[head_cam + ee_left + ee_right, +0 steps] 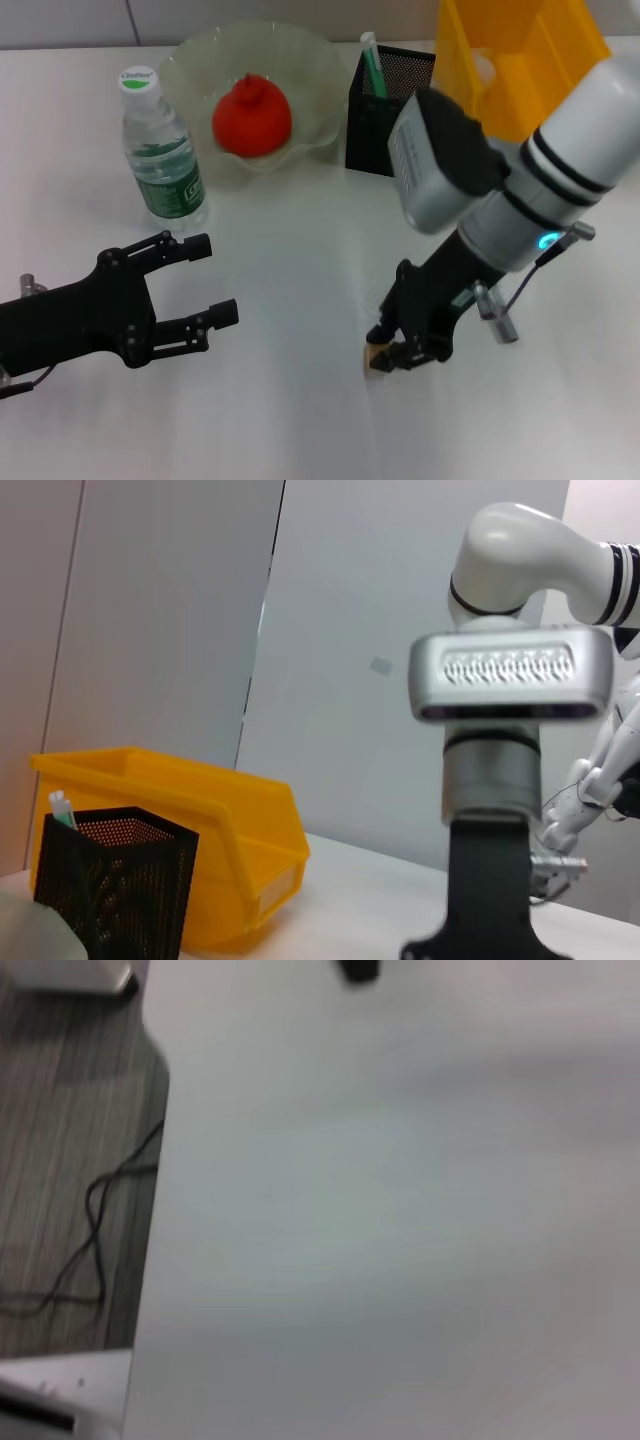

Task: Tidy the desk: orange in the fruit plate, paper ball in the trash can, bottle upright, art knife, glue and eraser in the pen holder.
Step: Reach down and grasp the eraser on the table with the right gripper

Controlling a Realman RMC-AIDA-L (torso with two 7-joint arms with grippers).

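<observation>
The left claw [205, 283] is hovering over the white counter [300, 400], nearer the robot than the bottle [160, 150], with its fingers spread apart and nothing between them. The bottle is standing upright just left of the fruit plate [200, 60], where the orange [251, 118] is sitting. Right of the plate, the pen holder [390, 100] is standing beside the yellow trash can [520, 60]. In front of the pen holder, the right claw [392, 352] is pointing down at the counter, clamped on the tan eraser [376, 357].
</observation>
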